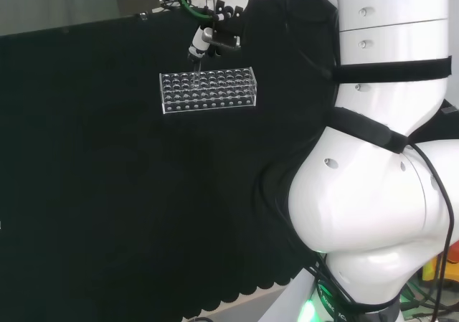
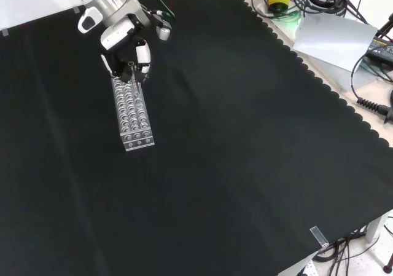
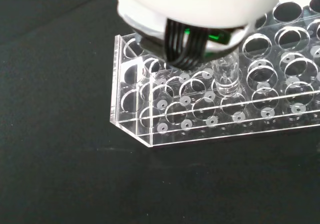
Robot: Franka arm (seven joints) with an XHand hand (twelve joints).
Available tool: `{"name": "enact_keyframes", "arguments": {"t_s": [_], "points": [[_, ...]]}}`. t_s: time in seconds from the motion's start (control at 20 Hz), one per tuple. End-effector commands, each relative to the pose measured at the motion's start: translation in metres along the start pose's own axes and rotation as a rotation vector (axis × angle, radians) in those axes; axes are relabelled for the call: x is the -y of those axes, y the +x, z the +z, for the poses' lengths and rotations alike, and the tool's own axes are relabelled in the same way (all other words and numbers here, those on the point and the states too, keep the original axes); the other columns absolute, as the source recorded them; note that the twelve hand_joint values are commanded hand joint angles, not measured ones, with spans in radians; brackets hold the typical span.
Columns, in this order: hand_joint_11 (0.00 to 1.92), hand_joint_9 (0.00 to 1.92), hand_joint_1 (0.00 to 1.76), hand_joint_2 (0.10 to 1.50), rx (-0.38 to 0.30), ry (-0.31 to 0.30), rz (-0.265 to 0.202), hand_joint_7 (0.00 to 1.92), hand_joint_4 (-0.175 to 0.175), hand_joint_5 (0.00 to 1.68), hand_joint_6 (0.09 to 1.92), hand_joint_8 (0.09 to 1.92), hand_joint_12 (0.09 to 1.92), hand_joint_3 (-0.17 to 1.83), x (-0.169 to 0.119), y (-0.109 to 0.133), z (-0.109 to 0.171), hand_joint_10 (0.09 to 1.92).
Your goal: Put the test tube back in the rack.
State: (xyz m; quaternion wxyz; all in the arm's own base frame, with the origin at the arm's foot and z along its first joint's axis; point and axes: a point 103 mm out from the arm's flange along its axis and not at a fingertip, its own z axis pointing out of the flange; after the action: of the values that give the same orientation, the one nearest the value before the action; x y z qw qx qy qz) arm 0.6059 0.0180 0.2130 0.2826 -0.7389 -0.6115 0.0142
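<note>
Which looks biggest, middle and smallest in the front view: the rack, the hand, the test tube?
1. Clear plastic rack looks largest.
2. Black and white hand, nearly as large, but higher, so unsure.
3. Clear glass test tube, by far smallest.

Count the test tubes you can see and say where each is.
1. The test tube is held over the holes near one end of the clear rack, under the hand. Other clear tubes may go unseen.

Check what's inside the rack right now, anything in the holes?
One clear test tube is held over the rack near its end, its top in the robot hand. The holes in sight beside it look empty. Those beneath the robot hand are covered.
</note>
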Motion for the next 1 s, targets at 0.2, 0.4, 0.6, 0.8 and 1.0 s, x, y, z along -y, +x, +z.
{"name": "enact_keyframes", "arguments": {"t_s": [0.2, 0.4, 0.6, 0.8, 1.0], "points": [[1.21, 1.37, 1.44, 0.55, 0.025, 0.016, 0.022, 1.42, -0.175, 1.34, 0.53, 0.61, 0.97, 0.75, -0.008, 0.007, 0.008, 0.46], [1.21, 1.37, 1.44, 0.55, 0.032, 0.02, 0.001, 1.42, -0.175, 1.34, 0.53, 0.61, 0.97, 0.75, -0.019, 0.013, 0.021, 0.46], [1.21, 1.37, 1.44, 0.55, 0.048, 0.03, -0.007, 1.42, -0.175, 1.34, 0.53, 0.61, 0.97, 0.75, -0.023, 0.015, 0.024, 0.47], [1.21, 1.36, 1.44, 0.55, 0.055, 0.046, -0.016, 1.42, -0.175, 1.34, 0.53, 0.61, 0.97, 0.75, -0.023, 0.005, 0.02, 0.47], [1.21, 1.36, 1.44, 0.55, 0.063, 0.038, 0.027, 1.42, -0.175, 1.34, 0.53, 0.61, 0.97, 0.75, -0.024, 0.005, 0.022, 0.47]]}}
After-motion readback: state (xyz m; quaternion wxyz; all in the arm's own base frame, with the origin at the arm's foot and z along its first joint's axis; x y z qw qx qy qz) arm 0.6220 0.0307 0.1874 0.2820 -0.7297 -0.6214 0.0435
